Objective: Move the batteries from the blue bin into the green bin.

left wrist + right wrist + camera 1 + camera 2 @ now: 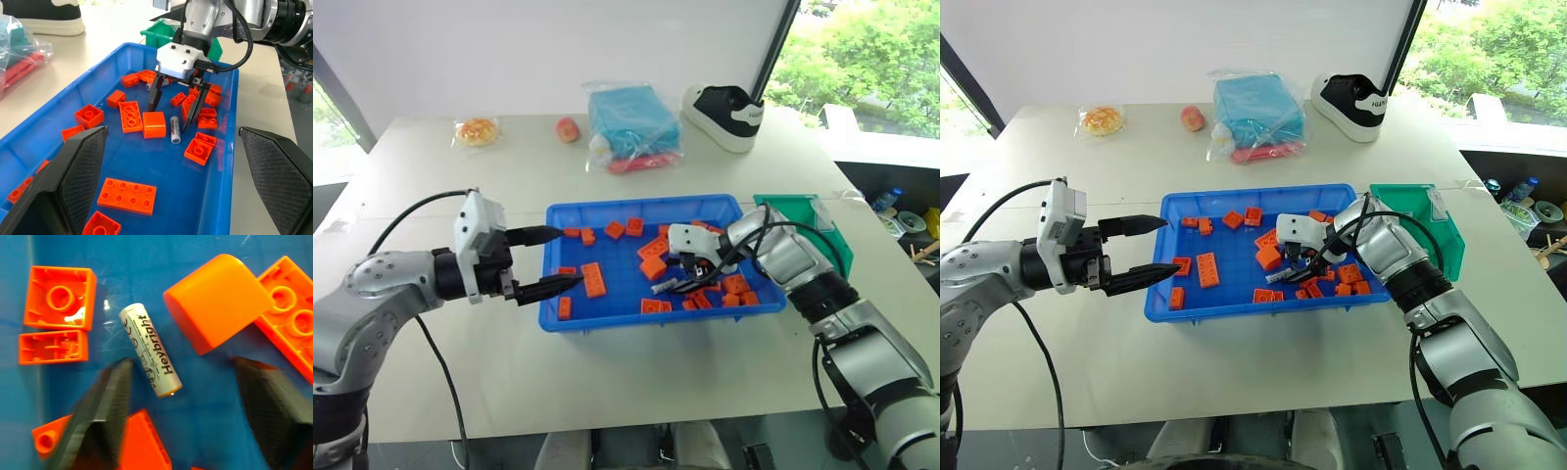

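The right gripper point(177, 110) hangs inside the blue bin point(607, 306), its jaws parted on either side of 1 battery point(150, 356) that lies flat on the bin floor among orange bricks point(593, 279), untouched. The left gripper point(553, 260) hovers at the bin's left rim with its jaws wide apart and empty. The green bin point(822, 224) stands on the worktop point(509, 372) just beside the blue bin's far right corner.

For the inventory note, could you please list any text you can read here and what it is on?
"Heybright": on the battery lying in the blue bin between the right gripper's fingers.
Small marks beside that word on the battery: too small to read.
Black mark on the white shoe: unreadable.
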Motion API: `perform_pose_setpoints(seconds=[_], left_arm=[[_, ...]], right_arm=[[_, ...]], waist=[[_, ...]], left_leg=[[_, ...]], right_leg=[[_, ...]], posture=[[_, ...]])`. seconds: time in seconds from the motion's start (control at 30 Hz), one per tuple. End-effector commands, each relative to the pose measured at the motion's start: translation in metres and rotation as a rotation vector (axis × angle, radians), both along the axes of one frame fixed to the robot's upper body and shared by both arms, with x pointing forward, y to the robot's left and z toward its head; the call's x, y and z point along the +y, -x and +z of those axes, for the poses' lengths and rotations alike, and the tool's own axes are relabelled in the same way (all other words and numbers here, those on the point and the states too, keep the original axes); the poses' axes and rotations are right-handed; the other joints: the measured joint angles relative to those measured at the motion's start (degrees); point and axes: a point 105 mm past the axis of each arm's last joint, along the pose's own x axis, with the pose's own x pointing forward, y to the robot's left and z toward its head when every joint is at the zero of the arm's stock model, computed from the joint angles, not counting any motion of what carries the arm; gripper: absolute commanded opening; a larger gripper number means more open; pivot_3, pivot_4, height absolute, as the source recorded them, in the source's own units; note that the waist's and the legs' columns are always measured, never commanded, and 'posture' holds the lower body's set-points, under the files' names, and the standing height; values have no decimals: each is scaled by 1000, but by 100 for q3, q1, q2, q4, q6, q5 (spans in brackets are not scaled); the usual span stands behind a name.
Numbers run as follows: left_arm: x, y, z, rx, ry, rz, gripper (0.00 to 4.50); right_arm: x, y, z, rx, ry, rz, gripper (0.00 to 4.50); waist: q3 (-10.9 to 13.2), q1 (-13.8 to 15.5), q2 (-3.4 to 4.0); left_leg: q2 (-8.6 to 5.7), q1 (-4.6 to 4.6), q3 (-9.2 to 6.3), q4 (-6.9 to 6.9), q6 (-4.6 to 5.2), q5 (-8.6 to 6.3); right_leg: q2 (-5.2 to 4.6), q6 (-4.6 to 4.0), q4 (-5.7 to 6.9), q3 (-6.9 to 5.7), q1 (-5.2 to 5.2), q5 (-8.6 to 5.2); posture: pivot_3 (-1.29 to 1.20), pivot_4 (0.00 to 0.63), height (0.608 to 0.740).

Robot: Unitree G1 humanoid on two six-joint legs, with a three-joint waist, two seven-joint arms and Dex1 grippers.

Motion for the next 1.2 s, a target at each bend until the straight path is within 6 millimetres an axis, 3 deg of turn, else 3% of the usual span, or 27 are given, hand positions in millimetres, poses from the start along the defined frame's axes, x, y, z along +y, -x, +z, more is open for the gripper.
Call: perform_pose_setpoints(seconds=[0.03, 0.1, 0.13, 0.23, 0.37, 0.47, 0.53, 0.57, 0.73, 0.87, 1.0, 1.1, 1.2], left_arm=[[-1, 1, 8, -51, 0, -9, 4500], [0, 1, 8, -52, -1, -9, 4500], [0, 1, 8, -52, -2, -8, 4500], [0, 1, 8, -53, -3, -10, 4500], [0, 1, 7, -48, -3, -17, 4500], [-1, 0, 4, -32, 0, -24, 4500], [0, 1, 3, -27, 1, -28, 4500], [0, 0, 2, -24, 2, -30, 4500], [-1, -5, 2, -18, 3, -48, 4500], [-1, -10, 6, -27, 2, -59, 4500], [-3, -15, 8, -34, 4, -65, 4500], [-5, -14, 9, -38, 4, -73, 4500], [-5, -14, 11, -42, 1, -76, 4500]], right_arm=[[3, 6, 1, -6, 4, 31, 1242], [4, 10, 1, 1, -7, 33, 229], [5, 11, 2, 2, -13, 33, 44], [3, 14, 10, -11, -53, 5, 50], [-6, 18, 43, -64, -161, -90, 50], [-47, 9, 101, -184, -330, -365, 50], [-66, 8, 117, -235, -363, -470, 50], [-85, 6, 122, -273, -356, -549, 50], [-158, 15, 130, -361, -286, -818, 50], [-184, 20, 116, -366, -237, -926, 50], [-199, 14, 108, -421, -185, -1005, 2059], [-198, 7, 113, -471, -169, -989, 3615], [-175, -5, 128, -477, -265, -926, 3615]], waist=[[-1, -1, -1], [-1, -3, -1], [-1, -2, -1], [0, 6, -1], [2, 15, 4], [6, 18, 10], [6, 49, 9], [2, 55, 3], [-2, 145, -4], [0, 148, 0], [5, 136, 11], [5, 138, 11], [10, 122, 19]], left_leg=[[0, 0, 0, 0, 0, 0], [0, 0, 0, -1, 0, 0], [0, 0, 0, -1, 0, 0], [1, 0, 0, 0, 0, 0], [-1, -4, 0, 2, 0, 0], [-1, -9, 1, 1, -1, 0], [-1, -9, 1, 0, -1, -1], [-1, -5, 0, -1, -3, -2], [0, -5, 9, -3, -18, -11], [1, -5, 14, -3, -17, -11], [3, -8, 21, -5, 0, -1], [3, -8, 20, -5, 0, -1], [4, -8, 21, -4, 0, -1]], right_leg=[[0, 1, 0, 0, 1, 0], [0, 1, 0, 0, 2, 0], [0, 1, 0, 0, 3, 0], [0, 1, 0, 0, 0, -1], [-3, 1, -1, 0, 0, 0], [-5, 1, -1, 0, 4, 0], [-6, -1, -2, -1, 1, 1], [-6, -5, -7, -3, -11, -3], [-9, -2, -14, -2, -11, -13], [-9, -2, -14, 0, -11, -14], [-8, -1, -10, 1, 0, -12], [-7, -1, -9, 1, 0, -12], [-7, -1, -10, 2, -1, -13]], posture=[[0, 150, 725], [0, 150, 725], [0, 150, 725], [0, 150, 725], [0, 150, 725], [0, 150, 725], [0, 150, 725], [0, 150, 725], [0, 150, 725], [0, 150, 725], [0, 150, 725], [0, 150, 725], [0, 150, 725]])
